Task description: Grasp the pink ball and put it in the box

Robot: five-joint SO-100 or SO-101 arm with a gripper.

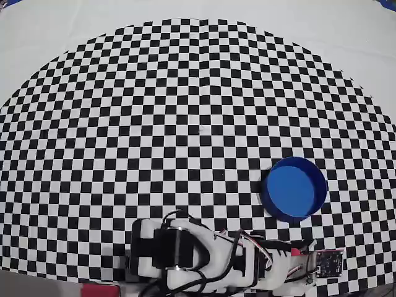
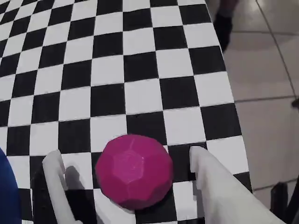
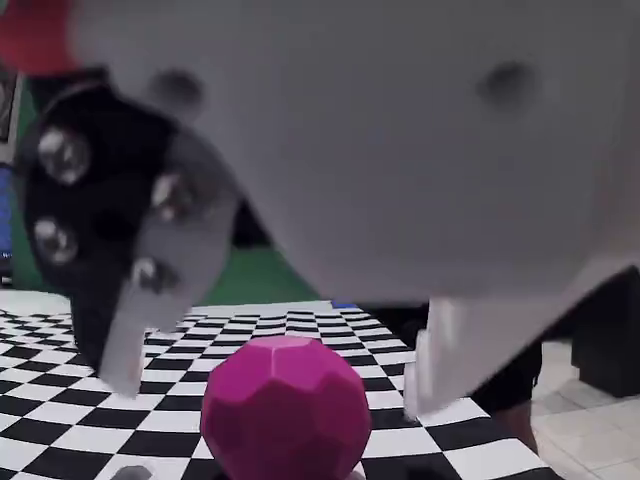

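1. In the wrist view I see the ball (image 2: 134, 171) low in the frame, resting on the checkered counter (image 2: 140, 60) close to its right edge, with tiled floor (image 2: 271, 84) beyond.
2. My fingers (image 2: 56, 177) stand one on each side of the ball, spread wider than it. A gap shows at both sides, so I read them as released and not gripping anything.
3. I judge this placement deliberate: straddling the ball centres it so that a closing move catches it at its widest part and does not nudge it off the nearby counter edge.
4. The fixed view agrees: the ball (image 3: 285, 418) sits at lower centre, with a finger tip hanging at either side and apart from it, under the blurred bulk of the gripper (image 3: 265, 365).
5. In the overhead view the arm (image 1: 204, 253) lies folded low along the bottom edge, reaching toward the lower right corner. The ball is hidden beneath it there.
6. The box (image 1: 292, 188) stands at right of centre in the overhead view, just above the arm's far end; a blue sliver (image 2: 7, 196) at the wrist view's lower left is probably its wall.
7. The box is close, so after the grasp I expect a short lift and swing.
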